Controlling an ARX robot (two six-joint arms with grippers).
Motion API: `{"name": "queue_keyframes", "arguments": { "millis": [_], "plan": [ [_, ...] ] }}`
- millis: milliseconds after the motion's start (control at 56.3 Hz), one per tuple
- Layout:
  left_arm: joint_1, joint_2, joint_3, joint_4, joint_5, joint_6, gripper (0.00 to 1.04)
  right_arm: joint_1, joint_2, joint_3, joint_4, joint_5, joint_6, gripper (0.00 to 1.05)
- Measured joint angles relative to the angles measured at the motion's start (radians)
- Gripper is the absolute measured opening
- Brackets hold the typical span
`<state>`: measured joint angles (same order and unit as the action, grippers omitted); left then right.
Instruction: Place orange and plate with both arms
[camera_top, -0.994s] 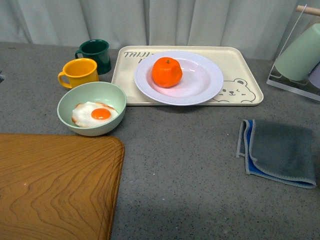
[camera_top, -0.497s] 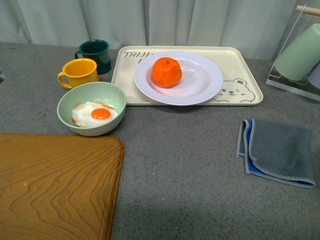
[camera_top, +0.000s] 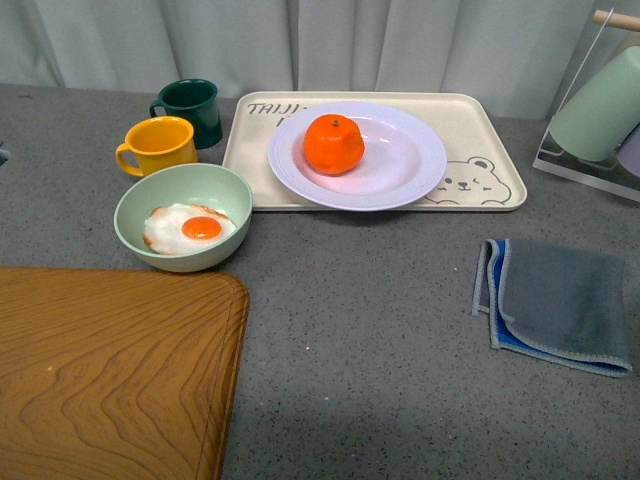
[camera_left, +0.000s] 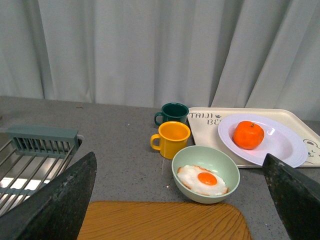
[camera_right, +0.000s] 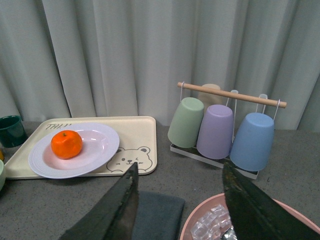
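No change across the last second — table (camera_top: 400, 330), bear tray (camera_top: 480, 130), plate (camera_top: 400, 170) on the tray and orange (camera_top: 334, 144) on the plate all hold position. Left claw (camera_left: 180, 200) stands wide and right claw (camera_right: 180, 210) about half open, both empty, well apart from the plate; grasping has not begun.

My left gripper (camera_left: 175, 200): two dark grey-black, speckled, tapering fingers (camera_left: 55, 202); right gripper (camera_right: 177, 210) likewise, glossier dark fingers (camera_right: 117, 210)
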<state>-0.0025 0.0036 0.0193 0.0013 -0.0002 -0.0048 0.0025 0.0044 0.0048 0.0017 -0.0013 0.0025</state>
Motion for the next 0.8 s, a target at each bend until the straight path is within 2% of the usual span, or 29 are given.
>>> {"name": "queue_keyframes", "arguments": {
  "millis": [213,302,799],
  "plan": [
    [0.000,0.000,0.000,0.000,0.000,0.000,0.98,0.000,0.000,0.000,0.000,0.000,0.001,0.97],
    [0.000,0.000,0.000,0.000,0.000,0.000,0.98,0.000,0.000,0.000,0.000,0.000,0.000,0.94],
    [0.000,0.000,0.000,0.000,0.000,0.000,0.98,0.000,0.000,0.000,0.000,0.000,0.000,0.95]
  ]
}}
